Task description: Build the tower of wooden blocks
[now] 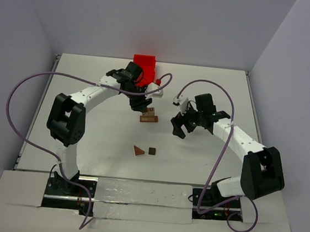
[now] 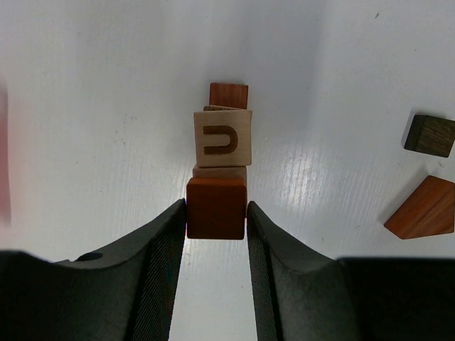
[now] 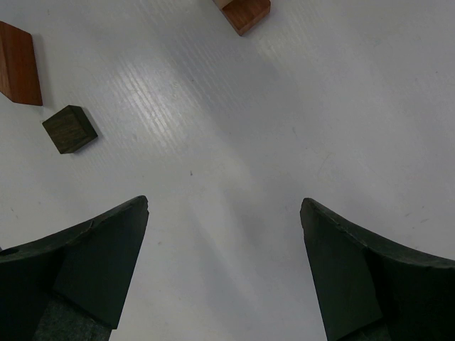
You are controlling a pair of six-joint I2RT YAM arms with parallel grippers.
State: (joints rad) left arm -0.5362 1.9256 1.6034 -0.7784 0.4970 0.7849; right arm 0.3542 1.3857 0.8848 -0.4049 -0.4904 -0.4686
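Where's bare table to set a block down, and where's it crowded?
Free: below the open right gripper, right of the loose blocks; also the table's far right corner. Crowded: the tower, left gripper closed on its top block, red bin behind.

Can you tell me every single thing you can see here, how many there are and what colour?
wood block tower: one, tan and reddish-brown, middle of the table
reddish-brown cube: one, at the tower's near end in the left wrist view
wedge block: one, reddish-brown, loose, nearer the arm bases than the tower
dark cube: one, dark brown, just right of the wedge block, not touching it
bin: one, red, far edge of the table
table: one, white
cables: two, purple, one looping from each arm
left gripper: one, black, closed on the reddish-brown cube
right gripper: one, black, open, empty, right of the tower
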